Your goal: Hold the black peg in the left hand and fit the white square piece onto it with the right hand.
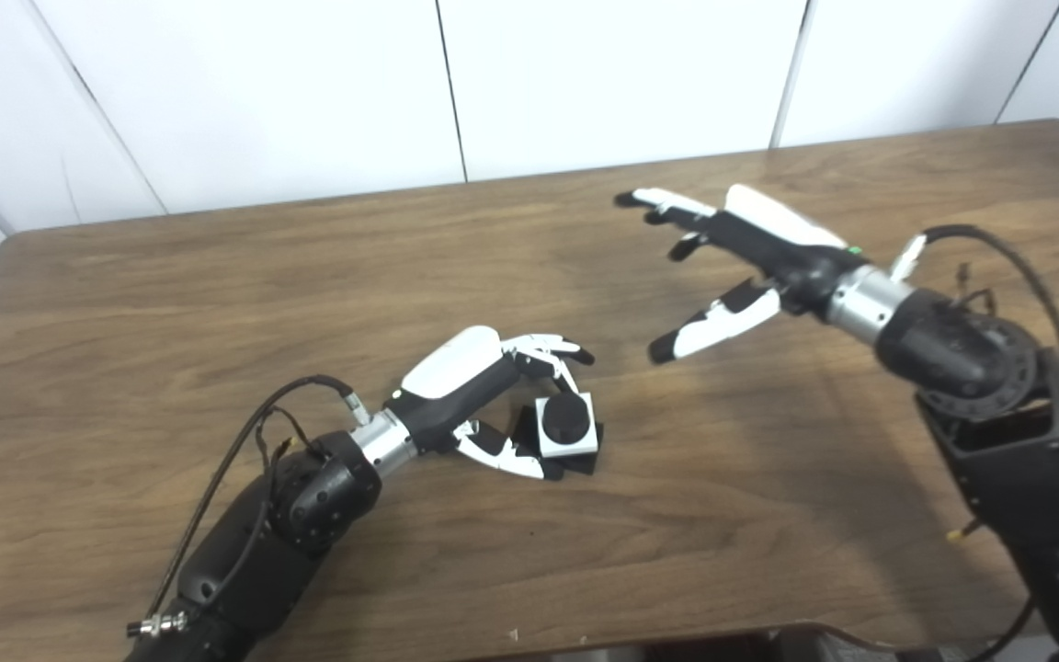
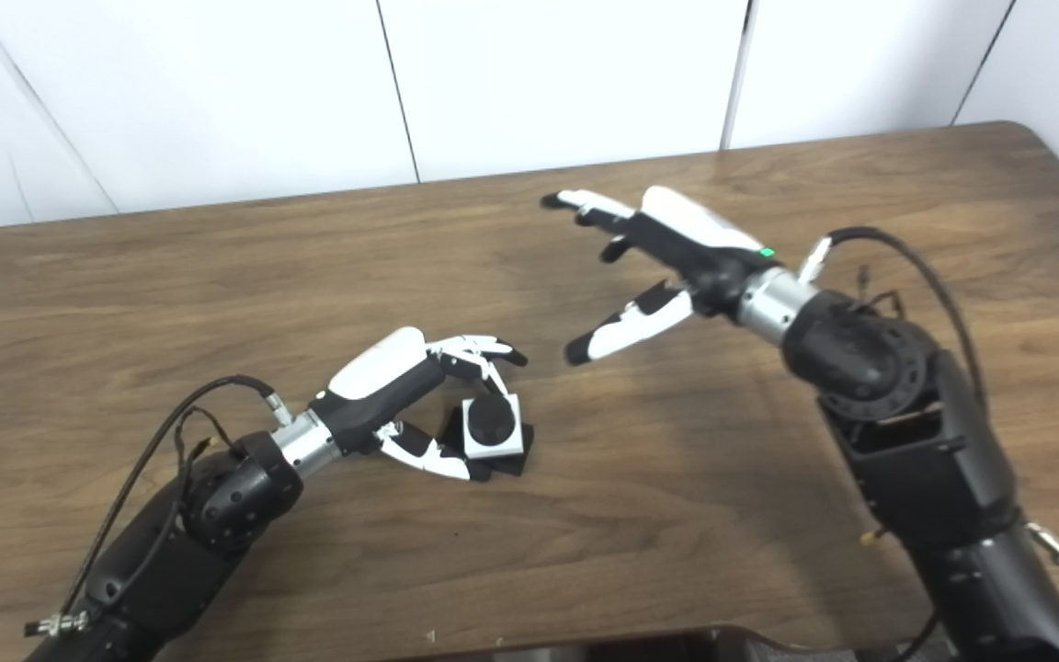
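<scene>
The black peg (image 1: 566, 420) stands on its black base (image 1: 585, 462) on the table, left of centre. The white square piece (image 1: 587, 439) sits around the peg, with the peg's round top showing through its middle. My left hand (image 1: 470, 382) wraps the assembly from the left, with fingers over its far side and the thumb against the near left of the base. My right hand (image 1: 750, 248) is open and empty, fingers spread, raised above the table well to the upper right of the piece. The same layout shows in the right eye view, with the piece (image 2: 508, 443) beside my left hand (image 2: 382, 377).
The wooden table (image 1: 217, 303) fills the view, with its front edge at the bottom. White wall panels (image 1: 585, 83) stand behind the far edge. Cables loop off both forearms.
</scene>
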Controlling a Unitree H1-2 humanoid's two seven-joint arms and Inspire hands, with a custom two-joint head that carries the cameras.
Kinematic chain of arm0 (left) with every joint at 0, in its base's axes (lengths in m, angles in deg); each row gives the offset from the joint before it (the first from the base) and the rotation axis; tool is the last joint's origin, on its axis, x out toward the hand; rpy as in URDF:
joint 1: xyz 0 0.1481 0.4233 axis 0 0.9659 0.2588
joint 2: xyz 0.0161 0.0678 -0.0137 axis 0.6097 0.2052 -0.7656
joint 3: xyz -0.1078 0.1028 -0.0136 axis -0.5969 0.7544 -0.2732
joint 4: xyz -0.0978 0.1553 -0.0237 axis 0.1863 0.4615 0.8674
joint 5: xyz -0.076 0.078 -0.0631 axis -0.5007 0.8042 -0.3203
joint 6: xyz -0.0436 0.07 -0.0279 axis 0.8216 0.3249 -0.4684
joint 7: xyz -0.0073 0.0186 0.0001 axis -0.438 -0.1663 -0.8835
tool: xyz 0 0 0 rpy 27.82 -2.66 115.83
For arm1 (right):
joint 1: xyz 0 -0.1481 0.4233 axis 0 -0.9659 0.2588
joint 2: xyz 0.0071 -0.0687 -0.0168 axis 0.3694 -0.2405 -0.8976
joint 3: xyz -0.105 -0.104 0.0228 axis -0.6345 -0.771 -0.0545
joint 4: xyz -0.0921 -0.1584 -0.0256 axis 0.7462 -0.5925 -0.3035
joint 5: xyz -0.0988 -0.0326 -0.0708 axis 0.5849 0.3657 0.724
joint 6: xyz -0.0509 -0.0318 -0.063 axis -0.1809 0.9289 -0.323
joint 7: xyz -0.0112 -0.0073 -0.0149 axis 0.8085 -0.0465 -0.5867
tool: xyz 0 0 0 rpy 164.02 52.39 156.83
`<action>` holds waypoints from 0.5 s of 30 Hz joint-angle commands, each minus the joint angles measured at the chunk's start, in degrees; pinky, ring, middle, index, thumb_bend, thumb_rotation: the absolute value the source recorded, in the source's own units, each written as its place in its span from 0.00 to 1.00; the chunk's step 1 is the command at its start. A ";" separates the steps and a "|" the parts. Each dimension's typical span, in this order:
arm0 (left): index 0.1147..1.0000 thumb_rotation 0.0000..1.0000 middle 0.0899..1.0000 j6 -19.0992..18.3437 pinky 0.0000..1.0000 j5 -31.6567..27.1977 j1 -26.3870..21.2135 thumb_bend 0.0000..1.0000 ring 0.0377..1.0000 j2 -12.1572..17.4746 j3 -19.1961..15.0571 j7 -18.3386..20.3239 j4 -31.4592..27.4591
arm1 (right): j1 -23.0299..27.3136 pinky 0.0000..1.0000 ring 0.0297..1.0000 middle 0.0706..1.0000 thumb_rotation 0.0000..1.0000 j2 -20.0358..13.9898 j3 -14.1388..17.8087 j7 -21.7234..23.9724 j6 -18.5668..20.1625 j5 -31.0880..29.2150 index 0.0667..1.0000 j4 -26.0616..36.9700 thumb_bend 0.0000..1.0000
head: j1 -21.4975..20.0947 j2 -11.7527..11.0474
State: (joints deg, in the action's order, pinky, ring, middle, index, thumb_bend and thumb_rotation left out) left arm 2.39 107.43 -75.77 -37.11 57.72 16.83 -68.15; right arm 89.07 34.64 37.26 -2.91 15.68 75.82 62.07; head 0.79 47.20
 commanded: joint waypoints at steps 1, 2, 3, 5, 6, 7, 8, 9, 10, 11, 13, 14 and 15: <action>0.43 0.08 0.83 -1.58 0.79 2.79 1.84 0.52 0.87 1.70 1.35 4.34 2.76 | 1.18 0.76 0.92 0.95 0.40 -1.04 1.53 -1.83 0.40 -0.83 0.94 2.02 0.93 | -0.11 -0.06; 0.43 0.08 0.83 -1.32 0.79 2.69 1.81 0.52 0.87 1.72 1.25 4.21 2.99 | 1.00 0.77 0.92 0.96 0.39 -1.32 1.76 -1.92 0.67 -0.86 0.94 2.09 0.93 | -0.23 -0.11; 0.43 0.08 0.83 -1.00 0.79 2.68 1.80 0.52 0.87 1.72 1.16 3.97 3.18 | 0.75 0.78 0.93 0.96 0.39 -1.59 2.00 -2.06 0.74 -0.99 0.94 2.11 0.93 | -0.29 -0.14; 0.43 0.08 0.83 -0.53 0.79 2.59 1.77 0.52 0.87 1.73 0.98 3.73 3.54 | 0.18 0.78 0.92 0.95 0.39 -1.79 2.31 -2.42 0.82 -1.08 0.94 2.30 0.94 | -0.67 -0.32; 0.43 0.07 0.83 -0.36 0.78 2.62 1.76 0.52 0.87 1.73 0.92 3.68 3.64 | -0.19 0.77 0.92 0.95 0.38 -1.81 2.48 -2.72 0.61 -1.25 0.93 2.34 0.94 | -0.74 -0.39; 0.43 0.07 0.83 -0.25 0.78 2.62 1.78 0.52 0.87 1.73 0.84 3.67 3.69 | -0.50 0.77 0.91 0.94 0.38 -1.80 2.56 -2.96 0.52 -1.33 0.93 2.39 0.94 | -0.93 -0.53; 0.43 0.07 0.83 -0.25 0.79 2.62 1.80 0.52 0.87 1.72 0.79 3.73 3.68 | -0.91 0.77 0.91 0.94 0.37 -1.76 2.69 -3.14 0.68 -1.40 0.93 2.52 0.94 | -1.10 -0.55; 0.43 0.07 0.83 -0.33 0.79 2.67 1.83 0.52 0.87 1.73 0.75 3.78 3.60 | -1.32 0.78 0.91 0.94 0.37 -1.65 2.88 -3.26 0.92 -1.69 0.93 2.64 0.94 | -1.19 -0.57; 0.43 0.07 0.83 -0.34 0.79 2.78 1.84 0.52 0.87 1.76 0.73 3.83 3.49 | -1.77 0.79 0.91 0.94 0.37 -1.49 3.09 -3.31 1.50 -2.05 0.93 2.79 0.95 | -1.34 -0.61; 0.43 0.07 0.83 -0.34 0.79 2.86 1.84 0.52 0.87 1.78 0.72 3.86 3.42 | -2.06 0.79 0.91 0.94 0.37 -1.40 3.20 -3.37 1.91 -2.34 0.93 2.89 0.95 | -1.44 -0.60; 0.43 0.07 0.83 -0.37 0.80 2.96 1.82 0.52 0.87 1.81 0.70 3.89 3.49 | -3.21 0.78 0.90 0.93 0.37 -0.77 3.43 -4.52 1.86 -2.33 0.93 2.94 0.95 | -1.67 -0.62; 0.43 0.07 0.83 -0.62 0.80 3.00 1.80 0.52 0.88 1.85 0.70 4.00 3.45 | -4.24 0.78 0.89 0.92 0.36 0.34 3.91 -6.23 1.47 -2.22 0.92 2.81 0.94 | -1.80 -0.56; 0.43 0.07 0.84 -0.95 0.80 3.04 1.81 0.52 0.88 1.90 0.70 4.17 3.30 | -5.14 0.79 0.89 0.91 0.34 1.41 4.37 -7.81 1.33 -2.16 0.91 2.71 0.93 | -1.79 -0.59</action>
State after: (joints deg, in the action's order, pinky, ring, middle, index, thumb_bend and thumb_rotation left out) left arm 3.85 107.12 -75.69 -37.04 57.18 16.83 -67.20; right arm 83.69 34.31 40.05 -6.60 17.60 73.86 63.15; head -0.97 46.58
